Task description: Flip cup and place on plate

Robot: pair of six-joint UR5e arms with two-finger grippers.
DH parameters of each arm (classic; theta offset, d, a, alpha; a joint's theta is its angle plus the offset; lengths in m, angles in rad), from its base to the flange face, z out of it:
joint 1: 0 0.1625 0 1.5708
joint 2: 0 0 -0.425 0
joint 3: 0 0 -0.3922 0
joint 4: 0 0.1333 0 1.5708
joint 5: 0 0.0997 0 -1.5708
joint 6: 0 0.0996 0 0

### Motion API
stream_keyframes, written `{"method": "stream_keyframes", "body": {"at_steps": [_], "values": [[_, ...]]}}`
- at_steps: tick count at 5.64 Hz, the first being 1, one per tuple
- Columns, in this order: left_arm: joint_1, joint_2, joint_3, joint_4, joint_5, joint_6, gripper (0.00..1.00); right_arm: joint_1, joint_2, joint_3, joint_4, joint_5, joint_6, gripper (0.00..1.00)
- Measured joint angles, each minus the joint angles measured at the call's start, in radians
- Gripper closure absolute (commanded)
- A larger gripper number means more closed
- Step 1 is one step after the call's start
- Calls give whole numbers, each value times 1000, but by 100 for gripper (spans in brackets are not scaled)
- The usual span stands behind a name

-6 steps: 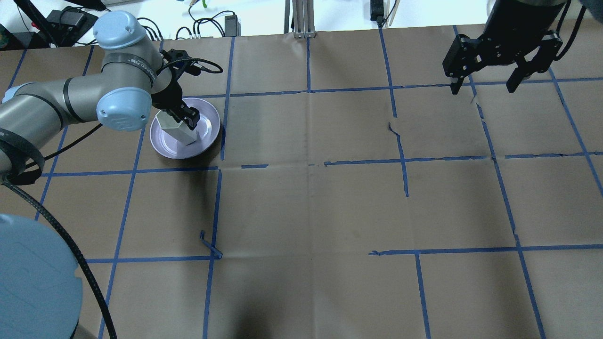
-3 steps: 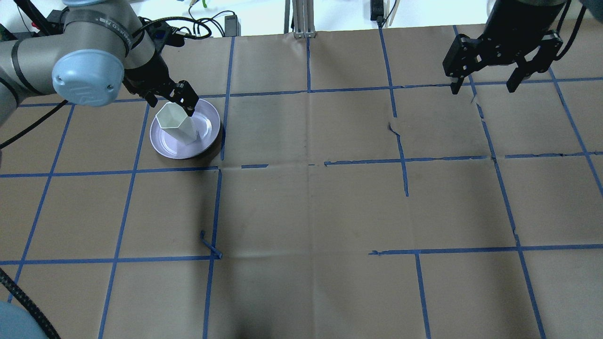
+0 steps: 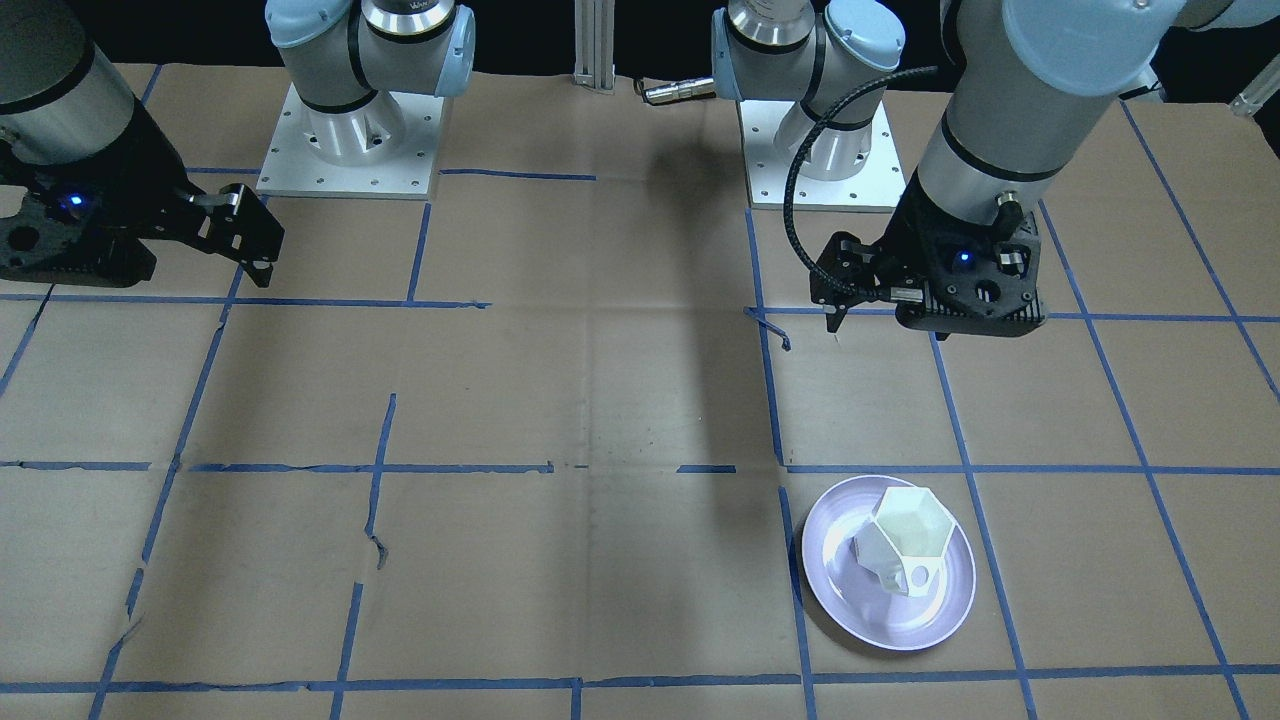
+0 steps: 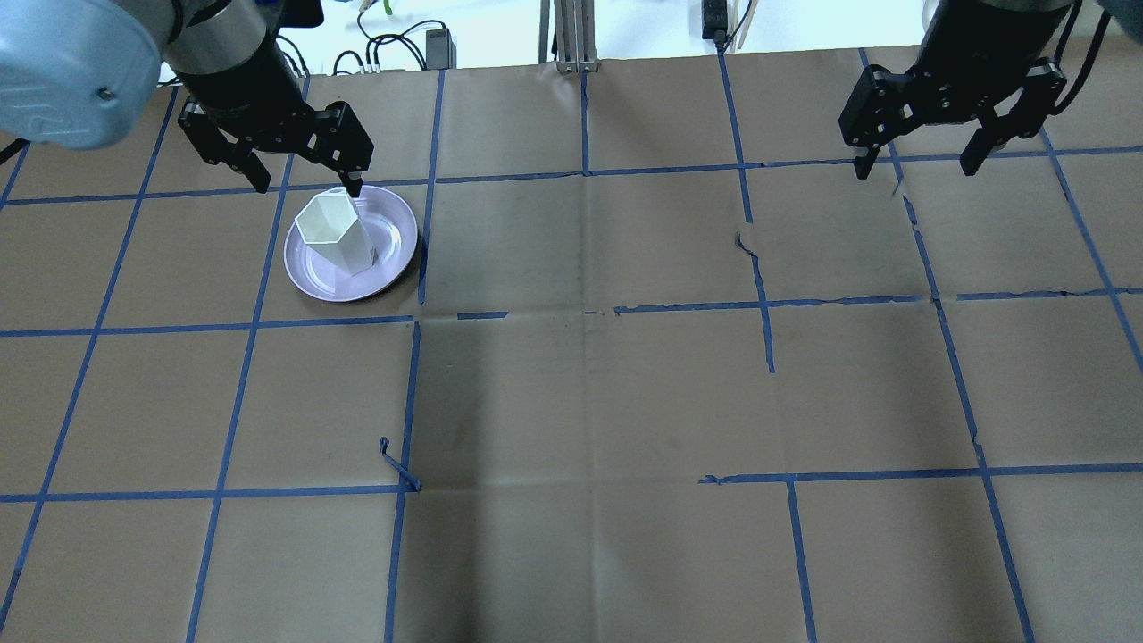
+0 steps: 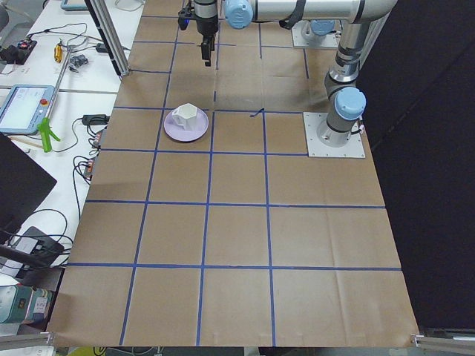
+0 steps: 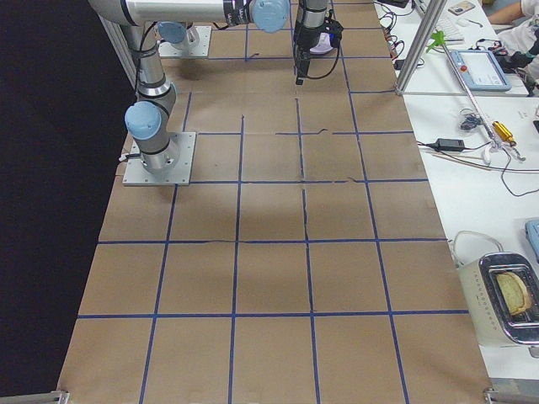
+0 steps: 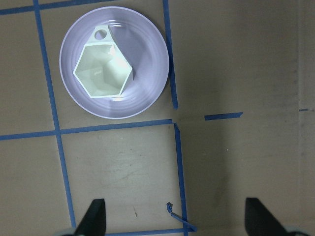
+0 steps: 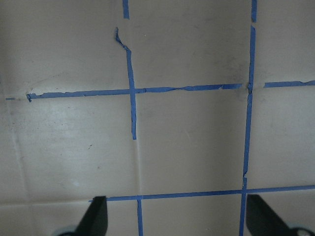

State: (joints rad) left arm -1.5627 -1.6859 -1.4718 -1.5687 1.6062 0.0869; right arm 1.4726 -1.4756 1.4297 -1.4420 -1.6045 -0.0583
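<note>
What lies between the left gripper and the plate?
In the left wrist view, only brown paper with blue tape lines lies between the left gripper and the round pale lavender plate.

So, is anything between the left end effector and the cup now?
Nothing visible does. The left end effector is open and apart from the cup, which stands rim-up on the plate.

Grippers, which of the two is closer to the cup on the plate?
The left gripper: it hangs open near the plate holding the cup, while the right gripper hangs open far across the table.
</note>
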Motion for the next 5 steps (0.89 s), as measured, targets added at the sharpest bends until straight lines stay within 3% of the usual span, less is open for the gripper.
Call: {"method": "stream_keyframes", "body": {"at_steps": [5], "values": [[7, 75, -14, -32, 6, -13, 1, 0, 0, 0, 0, 0, 0, 0]]}}
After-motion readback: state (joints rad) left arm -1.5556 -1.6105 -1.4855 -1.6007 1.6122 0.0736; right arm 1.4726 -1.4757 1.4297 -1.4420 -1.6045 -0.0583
